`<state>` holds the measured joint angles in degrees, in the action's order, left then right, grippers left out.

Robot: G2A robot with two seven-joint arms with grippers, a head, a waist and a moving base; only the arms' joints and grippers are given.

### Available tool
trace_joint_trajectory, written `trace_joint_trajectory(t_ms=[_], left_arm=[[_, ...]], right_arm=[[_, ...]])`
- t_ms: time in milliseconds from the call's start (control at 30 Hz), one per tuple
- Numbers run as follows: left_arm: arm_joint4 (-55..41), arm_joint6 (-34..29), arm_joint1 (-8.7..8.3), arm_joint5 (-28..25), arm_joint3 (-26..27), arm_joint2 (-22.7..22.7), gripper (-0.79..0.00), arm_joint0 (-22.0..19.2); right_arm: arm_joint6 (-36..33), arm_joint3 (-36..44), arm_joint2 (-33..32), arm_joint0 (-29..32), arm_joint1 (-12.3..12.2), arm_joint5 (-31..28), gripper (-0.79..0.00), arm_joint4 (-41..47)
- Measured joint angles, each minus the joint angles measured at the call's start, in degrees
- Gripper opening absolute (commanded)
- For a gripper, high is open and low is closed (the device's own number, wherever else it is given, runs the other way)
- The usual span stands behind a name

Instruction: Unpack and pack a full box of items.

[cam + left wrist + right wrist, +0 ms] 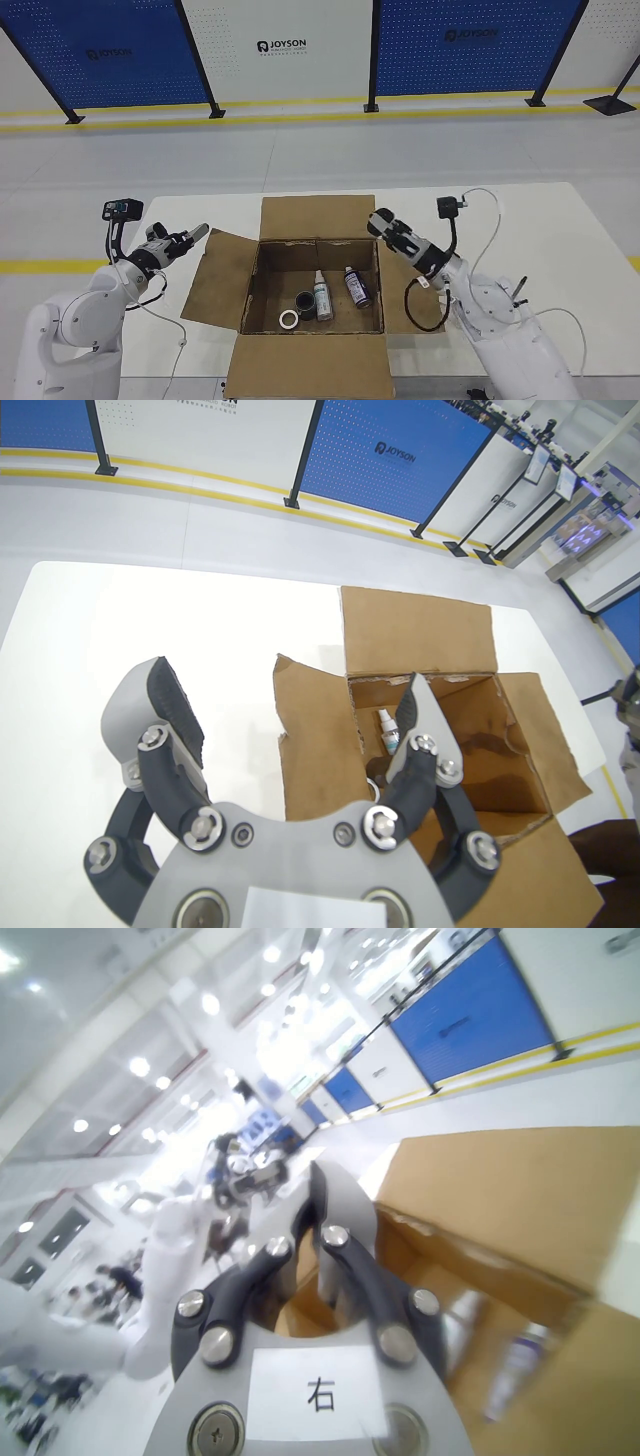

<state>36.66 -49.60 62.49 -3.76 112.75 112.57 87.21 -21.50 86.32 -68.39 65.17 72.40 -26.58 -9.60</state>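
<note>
Left gripper (287,667): fingers spread wide, nothing between them. It hangs over the white table (560,230), just left of the box's left flap. One left mount label (310,905), white, cut by the picture's edge.

Right gripper (312,1178): fingers closed together, holding nothing, above the far right corner of the box. One right mount label (320,1390), white, with a single dark printed character.

Cardboard box (315,218): one, mid-table, between the two arms, all four flaps folded outward.

Four items lie on the box floor:
- One white spray bottle (322,297), lying lengthwise, nozzle toward the far wall.
- One dark bottle (356,286) with a purple label, just right of the spray bottle and apart from it.
- One black ring (305,303), just beside the spray bottle's near end, on its left.
- One white ring (289,319), just near-left of the black ring, by the near wall.

Bottle labels are too small to read.

Beyond the table:
- Pale floor with yellow floor lines (300,118).
- Two blue panels (110,50).
- One white panel (280,45) between the blue panels.
- One logo mark on each panel.
</note>
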Motion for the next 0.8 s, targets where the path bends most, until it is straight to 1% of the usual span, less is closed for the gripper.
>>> trace_joint_trajectory(t_ms=[100,133,233,333,433,500,600,800], left_arm=[[0.0,0.0,0.0,0.0,0.0,0.0,0.0,0.0],[0.0,0.0,0.0,0.0,0.0,0.0,0.0,0.0],[0.0,0.0,0.0,0.0,0.0,0.0,0.0,0.0],[0.0,0.0,0.0,0.0,0.0,0.0,0.0,0.0],[0.0,0.0,0.0,0.0,0.0,0.0,0.0,0.0],[0.0,0.0,0.0,0.0,0.0,0.0,0.0,0.0],[0.0,0.0,0.0,0.0,0.0,0.0,0.0,0.0],[0.0,0.0,0.0,0.0,0.0,0.0,0.0,0.0]], right_arm=[[1.23,-0.21,-7.69,3.48,-1.49,2.09,-0.785,-3.08],[1.23,0.25,-10.85,5.4,-2.08,3.14,-0.785,-4.44],[0.54,1.33,-17.49,11.05,-3.2,5.83,-0.785,-5.62],[-0.65,1.7,-21.14,16.37,-3.78,7.42,-0.785,-5.73],[-2.22,1.07,-20.99,19.96,-3.82,7.9,-0.785,-4.2],[-3.47,0.46,-19.64,20.7,-3.71,7.52,-0.785,-3.41],[-5.08,-0.63,-16.82,20.19,-3.42,6.58,-0.785,-2.29],[-11.1,-3.98,-11.59,16.16,-3.05,3.23,-0.785,-0.15]])
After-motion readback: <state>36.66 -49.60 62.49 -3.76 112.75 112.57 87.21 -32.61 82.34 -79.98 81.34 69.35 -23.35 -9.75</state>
